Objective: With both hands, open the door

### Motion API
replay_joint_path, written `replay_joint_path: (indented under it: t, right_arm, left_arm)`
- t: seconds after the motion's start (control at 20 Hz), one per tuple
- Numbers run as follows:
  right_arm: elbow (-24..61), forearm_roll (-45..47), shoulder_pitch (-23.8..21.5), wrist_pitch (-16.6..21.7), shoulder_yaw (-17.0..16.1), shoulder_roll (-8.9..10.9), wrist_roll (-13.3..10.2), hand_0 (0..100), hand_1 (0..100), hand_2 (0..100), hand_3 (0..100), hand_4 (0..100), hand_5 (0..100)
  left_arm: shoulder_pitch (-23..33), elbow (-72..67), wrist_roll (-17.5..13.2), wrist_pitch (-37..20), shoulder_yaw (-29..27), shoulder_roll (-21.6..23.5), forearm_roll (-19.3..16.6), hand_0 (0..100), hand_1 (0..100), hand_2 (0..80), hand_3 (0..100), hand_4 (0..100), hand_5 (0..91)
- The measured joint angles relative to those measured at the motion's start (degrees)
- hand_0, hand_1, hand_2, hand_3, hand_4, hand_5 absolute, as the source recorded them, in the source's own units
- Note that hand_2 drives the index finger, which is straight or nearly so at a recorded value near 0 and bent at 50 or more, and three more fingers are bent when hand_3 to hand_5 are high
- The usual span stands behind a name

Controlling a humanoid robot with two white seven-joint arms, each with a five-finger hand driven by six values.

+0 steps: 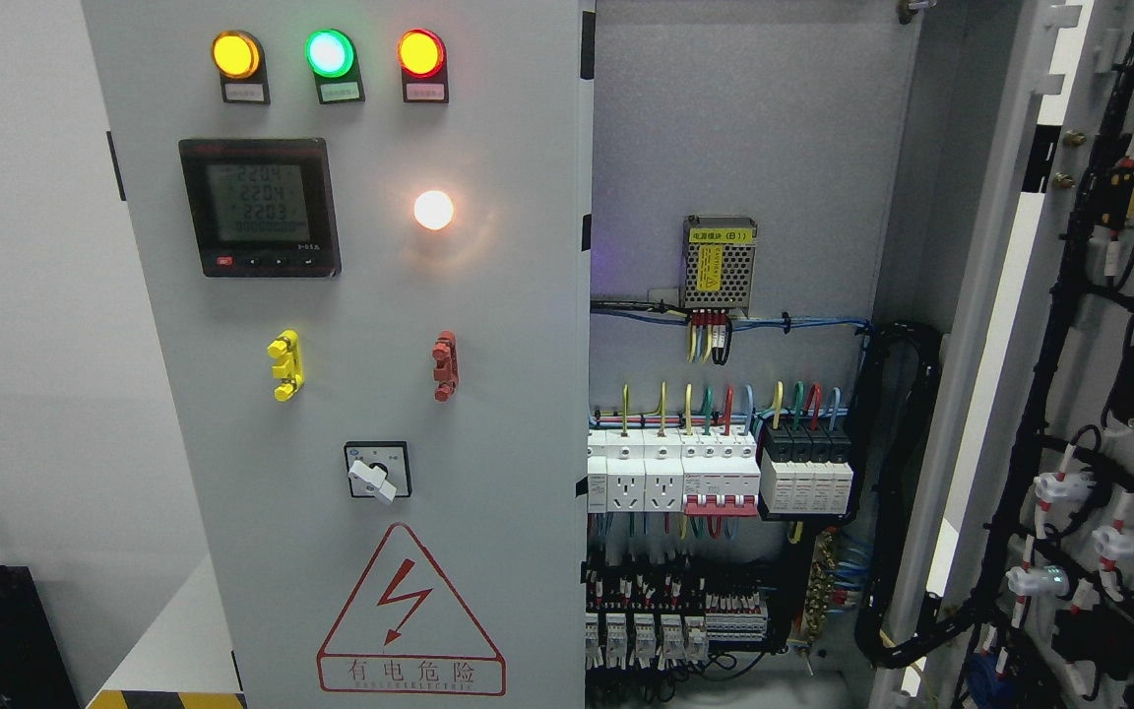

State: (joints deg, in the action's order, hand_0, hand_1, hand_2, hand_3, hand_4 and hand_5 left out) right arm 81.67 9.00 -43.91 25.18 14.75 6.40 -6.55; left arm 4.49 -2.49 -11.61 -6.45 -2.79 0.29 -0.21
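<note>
Cabinet: left door [360, 394] closed, right door [1099, 394] swung wide at frame right, breakers [720, 473] exposed between. Neither hand visible, finger state can't be told. Warning triangle [410, 615] reads 有电危险.

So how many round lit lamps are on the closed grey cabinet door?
4: yellow lamp, green lamp and red lamp along the top, white lamp beside the meter.

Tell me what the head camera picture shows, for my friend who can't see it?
An electrical cabinet has its right door swung wide open, showing circuit breakers and coloured wires inside. The closed left door carries lit yellow, green and red lamps, a digital meter, a rotary switch and a red lightning warning triangle. No robot hands are visible.
</note>
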Motion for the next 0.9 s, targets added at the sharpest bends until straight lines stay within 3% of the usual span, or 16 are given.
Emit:
replay_joint_path:
  t: [0.2, 0.35, 0.55, 0.7, 0.9]
  right_arm:
    - [7.94, 0.03, -0.37, 5.72, 2.42, 2.26, 0.33, 12, 39, 0, 0, 0, 0]
    - [12.80, 0.02, 0.66, 10.36, 4.10, 3.47, 2.06, 12, 39, 0, 0, 0, 0]
    - [18.22, -0.03, 4.30, 13.09, 5.72, 4.42, 2.98, 12, 39, 0, 0, 0, 0]
    - [21.22, -0.09, 9.02, 12.94, 6.60, 4.60, 3.15, 12, 39, 0, 0, 0, 0]
    - [23.99, -0.12, 16.70, 5.53, 7.37, 4.34, 3.40, 12, 39, 0, 0, 0, 0]
  left_arm:
    - [-0.10, 0.76, -0.28, -0.11, -0.04, -0.08, 1.28, 12, 39, 0.0, 0, 0, 0.0]
    - [-0.44, 1.19, -0.51, -0.12, -0.07, -0.13, 1.75, 12, 39, 0.0, 0, 0, 0.0]
    - [-1.09, 1.58, -0.58, -0.12, -0.11, -0.18, 2.09, 12, 39, 0.0, 0, 0, 0.0]
    - [-1.41, 1.79, -0.60, -0.13, -0.15, -0.20, 2.21, 12, 39, 0.0, 0, 0, 0.0]
    - [-1.69, 2.00, -0.72, -0.17, -0.19, -0.23, 2.32, 12, 39, 0.0, 0, 0, 0.0]
